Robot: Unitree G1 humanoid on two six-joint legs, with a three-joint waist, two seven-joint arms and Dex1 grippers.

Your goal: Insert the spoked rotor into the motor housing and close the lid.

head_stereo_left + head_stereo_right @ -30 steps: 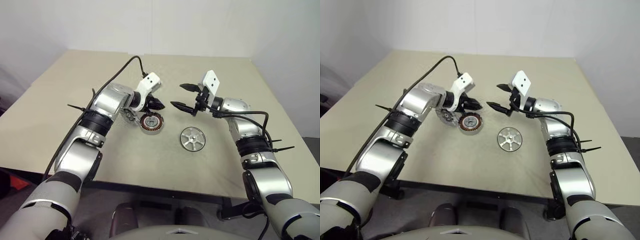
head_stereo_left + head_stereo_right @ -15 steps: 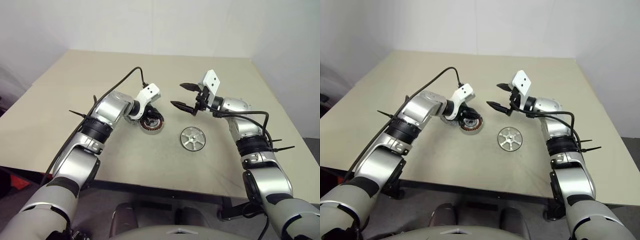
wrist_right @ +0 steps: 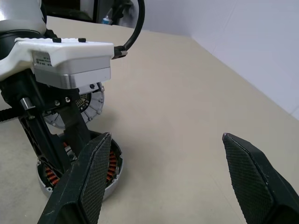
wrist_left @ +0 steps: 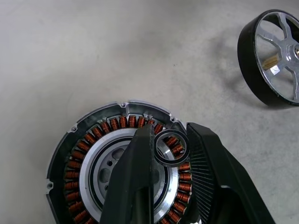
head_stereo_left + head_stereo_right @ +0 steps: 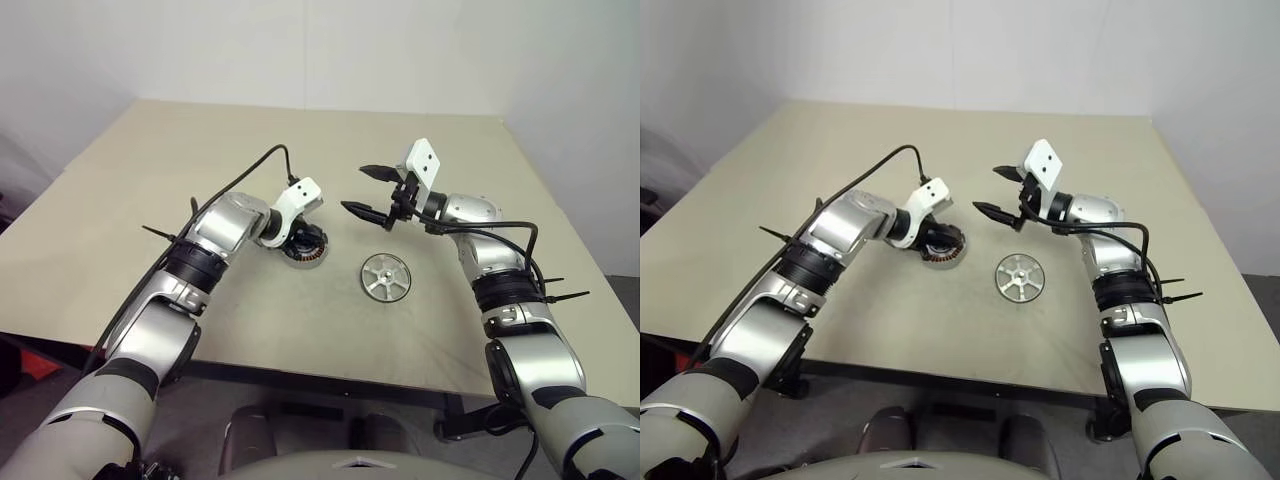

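The motor housing (image 5: 306, 251), a dark ring with copper windings (image 4: 84, 149), lies on the table. My left gripper (image 5: 304, 238) points down into it, shut on a small black ring (image 4: 170, 148) held over the windings. To the right of the housing lies the spoked rotor (image 5: 385, 277), a flat silver disc, also seen as rotor (image 4: 275, 56). My right gripper (image 5: 355, 189) hangs open above the table, beyond the rotor, with nothing between its fingers. The lid (image 3: 92, 106), silvery with a notched edge, sits just behind the left gripper, partly hidden by it.
The beige table (image 5: 300, 330) has bare room in front of the parts and at the far side. A black cable (image 5: 235, 185) loops over my left arm. The table's front edge runs close below the arms.
My left gripper has sunk from just above the housing down into it, covering most of it from above. The right arm has kept still.
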